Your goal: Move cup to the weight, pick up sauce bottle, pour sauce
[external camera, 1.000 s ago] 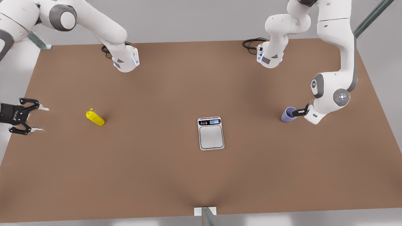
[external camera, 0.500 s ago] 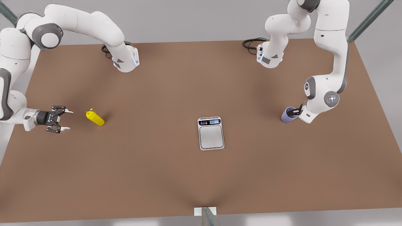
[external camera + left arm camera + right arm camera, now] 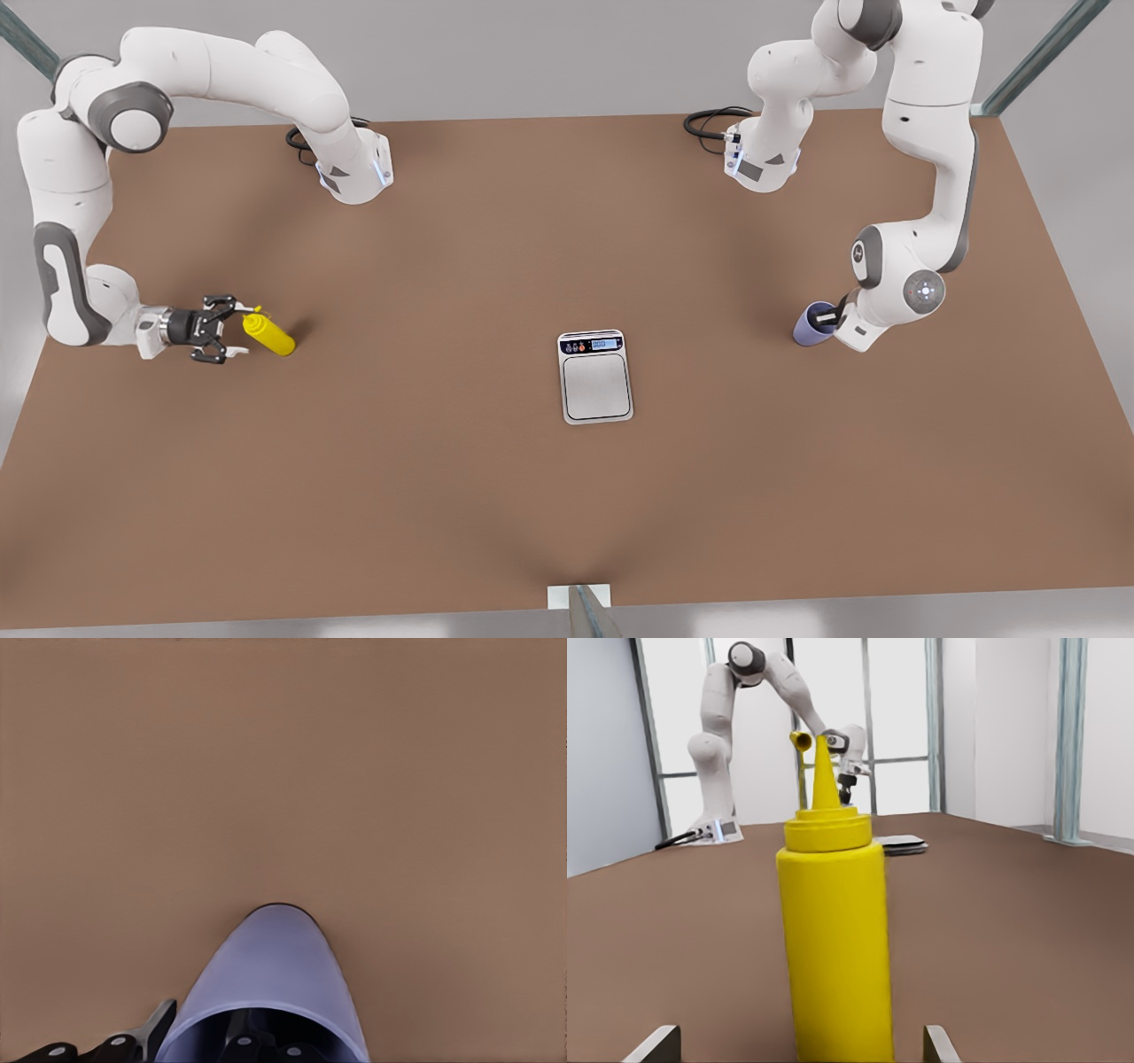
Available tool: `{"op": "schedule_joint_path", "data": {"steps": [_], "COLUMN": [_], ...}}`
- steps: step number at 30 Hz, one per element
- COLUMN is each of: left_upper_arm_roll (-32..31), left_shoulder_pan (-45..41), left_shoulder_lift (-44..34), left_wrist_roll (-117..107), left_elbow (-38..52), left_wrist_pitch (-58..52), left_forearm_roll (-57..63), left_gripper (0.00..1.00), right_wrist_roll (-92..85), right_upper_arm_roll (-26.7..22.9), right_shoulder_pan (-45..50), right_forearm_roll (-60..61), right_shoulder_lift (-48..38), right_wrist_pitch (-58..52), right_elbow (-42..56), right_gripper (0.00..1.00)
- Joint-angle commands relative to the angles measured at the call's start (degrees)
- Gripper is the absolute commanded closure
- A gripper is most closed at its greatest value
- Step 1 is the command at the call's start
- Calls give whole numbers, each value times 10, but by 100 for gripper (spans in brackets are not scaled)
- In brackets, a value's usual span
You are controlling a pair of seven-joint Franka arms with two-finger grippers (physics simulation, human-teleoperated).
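Now our left gripper (image 3: pixel 831 314) clamped the lavender tapered cup (image 3: pixel 811 324), fingers half hidden; right gripper (image 3: pixel 232 330) gaped beside the yellow squeeze bottle (image 3: pixel 269 334).

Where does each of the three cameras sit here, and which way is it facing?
Front view: high off the arms, looking down on the table, both arms, the weight.
Left wrist view: on the arm at the front view's right, looking over the cup held by the left gripper.
Right wrist view: low, facing the upright sauce bottle between the right gripper's open fingers; the other arm stands beyond.
Shared: front and right wrist views both show bottle and weight.
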Motion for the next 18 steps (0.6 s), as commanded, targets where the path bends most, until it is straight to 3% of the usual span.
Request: {"op": "schedule_joint_path", "data": {"steps": [1, 11, 15, 18], "left_upper_arm_roll": [0, -7, -33, -33], "left_shoulder_pan": [0, -5, -58, -168], "left_shoulder_lift": [0, 10, 9, 94], "left_wrist_roll": [-1, -8, -33, -173], "left_elbow": [1, 50, 127, 309], "left_wrist_pitch": [0, 0, -8, -124], "left_forearm_roll": [0, -11, -19, -53], "left_gripper": [79, 79, 79, 79], "right_wrist_roll": [0, 2, 4, 5], "right_upper_arm_roll": [0, 4, 6, 8], "right_shoulder_pan": [0, 14, 26, 26], "right_forearm_roll": [0, 12, 23, 23], "right_shoulder_lift": [0, -3, -7, -7], "right_wrist_pitch": [0, 30, 40, 42], "right_elbow": [0, -54, -60, -60], "right_gripper": [0, 0, 0, 0]}}
